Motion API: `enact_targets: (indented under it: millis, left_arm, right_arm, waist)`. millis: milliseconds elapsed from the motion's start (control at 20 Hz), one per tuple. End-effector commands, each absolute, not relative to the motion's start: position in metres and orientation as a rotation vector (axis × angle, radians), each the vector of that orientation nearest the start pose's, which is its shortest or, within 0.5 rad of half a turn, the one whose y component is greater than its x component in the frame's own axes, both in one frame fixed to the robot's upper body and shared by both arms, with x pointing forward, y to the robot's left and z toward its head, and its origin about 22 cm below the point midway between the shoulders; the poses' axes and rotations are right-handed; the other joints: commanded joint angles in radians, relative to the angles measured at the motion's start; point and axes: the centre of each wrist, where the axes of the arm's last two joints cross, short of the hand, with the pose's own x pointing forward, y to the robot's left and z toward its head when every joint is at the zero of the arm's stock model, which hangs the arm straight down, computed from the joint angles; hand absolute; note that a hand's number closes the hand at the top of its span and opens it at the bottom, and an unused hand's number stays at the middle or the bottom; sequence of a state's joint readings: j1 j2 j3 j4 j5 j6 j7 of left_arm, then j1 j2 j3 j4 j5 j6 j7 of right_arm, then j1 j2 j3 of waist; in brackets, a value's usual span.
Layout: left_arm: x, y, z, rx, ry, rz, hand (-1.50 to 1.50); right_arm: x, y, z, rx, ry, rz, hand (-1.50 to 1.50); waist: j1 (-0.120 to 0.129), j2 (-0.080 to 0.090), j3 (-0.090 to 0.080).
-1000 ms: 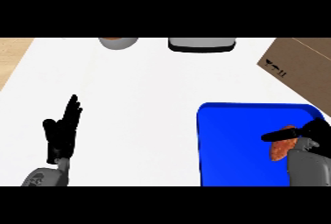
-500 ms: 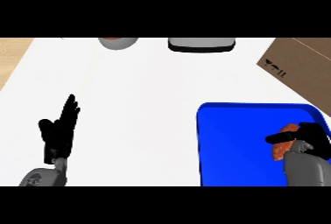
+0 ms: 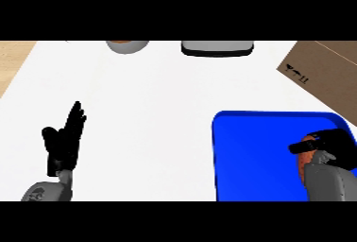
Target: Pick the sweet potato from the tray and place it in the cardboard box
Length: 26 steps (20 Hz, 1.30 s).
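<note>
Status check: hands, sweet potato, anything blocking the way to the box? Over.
Left hand open, resting lower left. Right hand curled on sweet potato, over blue tray. Nothing seen between tray and cardboard box.

A white table (image 3: 153,108) fills most of the view. At its far edge stands a grey bowl (image 3: 127,46), cut off at the top, and to its right, apart from it, a grey dark-rimmed container (image 3: 216,47). Light wooden floor (image 3: 14,59) shows past the table's left edge.
</note>
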<state>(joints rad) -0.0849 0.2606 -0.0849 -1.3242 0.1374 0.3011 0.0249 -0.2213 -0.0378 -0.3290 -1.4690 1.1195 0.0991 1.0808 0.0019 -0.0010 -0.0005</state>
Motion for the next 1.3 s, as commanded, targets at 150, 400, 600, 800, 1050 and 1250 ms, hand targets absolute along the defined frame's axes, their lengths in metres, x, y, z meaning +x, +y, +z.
enact_targets:
  millis: [150, 400, 600, 800, 1050, 1250]
  left_arm:
    - [0.265, 0.267, -0.035, 0.290, -1.395, 0.057, 0.00]
    - [0.270, 0.265, -0.027, 0.274, -1.386, 0.041, 0.00]
    - [0.264, 0.293, -0.025, 0.291, -1.367, 0.073, 0.00]
    - [0.255, 0.279, -0.026, 0.291, -1.367, 0.055, 0.00]
    - [0.255, 0.274, -0.029, 0.317, -1.391, 0.086, 0.00]
    - [0.270, 0.273, -0.031, 0.308, -1.374, 0.072, 0.00]
  right_arm:
    - [0.313, -0.251, 0.043, -1.087, -0.552, 0.469, 1.50]
    - [0.336, -0.190, 0.058, -1.020, -0.827, 0.875, 1.50]
    - [0.326, -0.199, 0.077, -1.048, -0.942, 0.919, 1.50]
    - [0.322, -0.179, 0.123, -1.111, -1.051, 0.894, 1.50]
    - [0.304, -0.189, 0.196, -1.188, -1.181, 0.767, 1.50]
    - [0.297, -0.209, 0.237, -1.266, -1.220, 0.682, 1.50]
  waist:
    - [0.004, 0.003, 0.000]
    - [0.034, 0.006, 0.001]
    - [0.000, -0.001, 0.000]
    - [-0.001, -0.003, 0.000]
    - [-0.009, -0.005, 0.000]
    - [-0.010, -0.001, 0.000]
